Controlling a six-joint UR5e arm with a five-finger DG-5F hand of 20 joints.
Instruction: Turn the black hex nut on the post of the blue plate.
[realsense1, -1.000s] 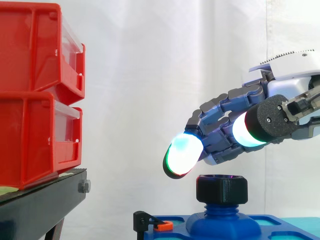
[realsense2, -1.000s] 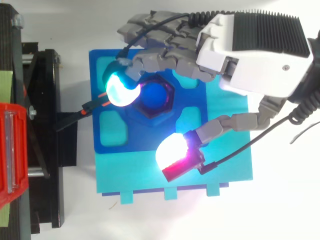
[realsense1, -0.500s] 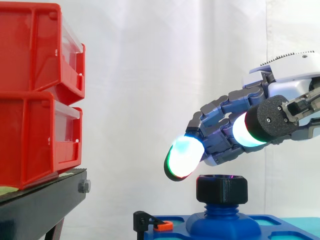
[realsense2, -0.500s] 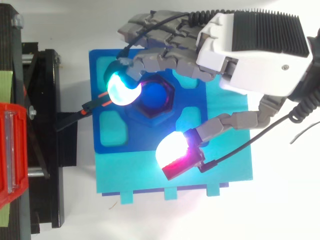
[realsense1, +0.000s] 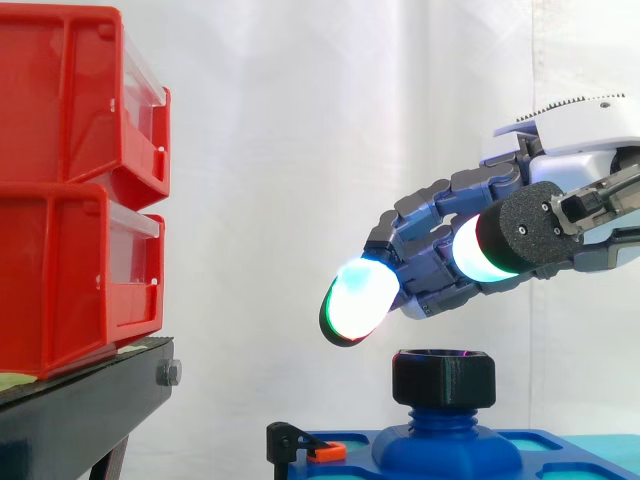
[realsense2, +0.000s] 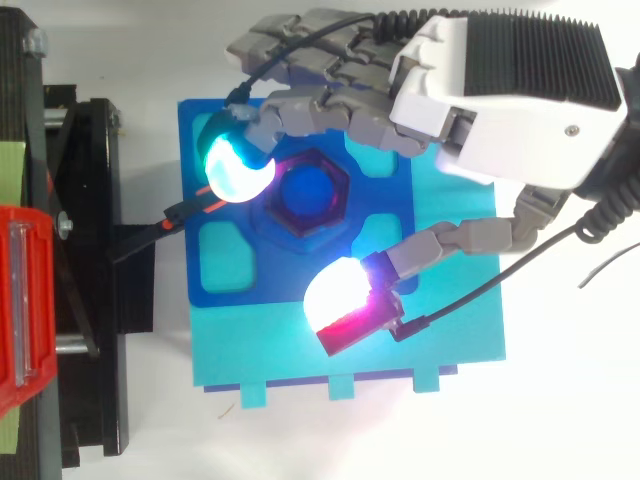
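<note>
The robot hand (realsense1: 440, 270) is held just above the black hex nut (realsense1: 443, 378), its fingers loosely bent and spread, with nothing gripped and a clear gap kept between pads and nut. In the side view a fingertip (realsense1: 352, 305) glowing cyan and green is seen up and to the left of the nut. From above, the same fingertip (realsense2: 238, 168) is found over the nut's left edge, while the thumb pad (realsense2: 340, 295), lit white with a magenta underside, is set off to the nut's lower side, over the boundary between the blue plate (realsense2: 290, 280) and a lighter turquoise slab (realsense2: 450, 330) on which the plate appears to be laid.

The nut is seated upright on the blue post (realsense1: 440, 415) at the middle of the plate, the post's round top (realsense2: 305, 193) being visible through the nut's opening. A small black and orange clip (realsense1: 300, 445) is fixed at the plate's left edge. Further left, two red bins (realsense1: 60, 180) are stacked on a black stand (realsense1: 80, 420), and a white curtain (realsense1: 300, 150) is hung behind.
</note>
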